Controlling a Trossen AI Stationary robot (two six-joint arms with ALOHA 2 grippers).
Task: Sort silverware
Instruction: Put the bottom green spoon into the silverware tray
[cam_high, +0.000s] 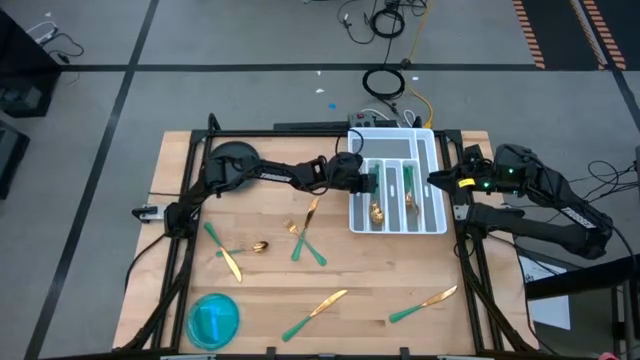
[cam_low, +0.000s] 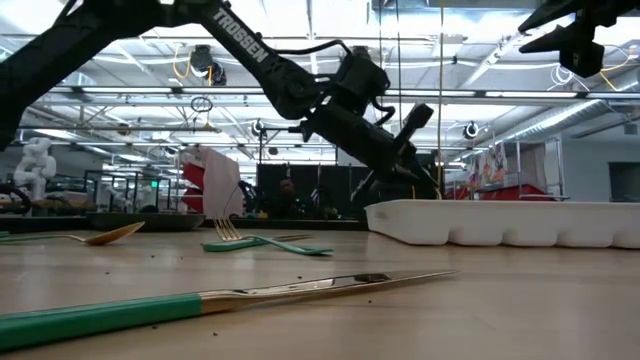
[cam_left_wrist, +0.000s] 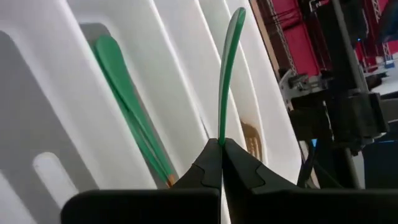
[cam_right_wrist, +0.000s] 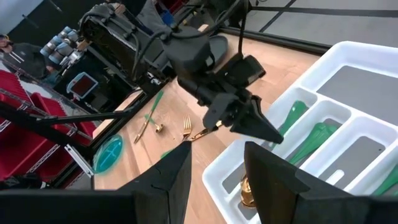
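My left gripper (cam_high: 372, 183) hangs over the left part of the white compartmented tray (cam_high: 432, 170), shut on one piece of silverware whose slim green handle (cam_left_wrist: 229, 68) sticks out past the fingertips. Its head is hidden behind the fingers. Inside the tray lie gold-headed pieces with green handles (cam_high: 378, 210) (cam_left_wrist: 127, 106). More silverware lies flat on the wooden table: a fork, a spoon (cam_high: 250, 248) and knives (cam_high: 316, 311) (cam_high: 425, 304). My right gripper (cam_right_wrist: 217, 180) stands open and raised at the tray's right side (cam_high: 445, 181), holding nothing. My left gripper pinches the green handle (cam_left_wrist: 221, 134) between its two fingertips. The fingers slant down from the table's left side and lie along the handle, which runs on forward beyond them. The piece is lifted clear above the tray; which end the fingers have is hidden by them.
A blue round bowl (cam_high: 213, 320) stands at the table's near left corner. A knife (cam_low: 230, 298) lies close to the near edge. Cables and a grey box (cam_high: 385, 112) sit beyond the tray's far end. Bare wood shows in the table's middle.
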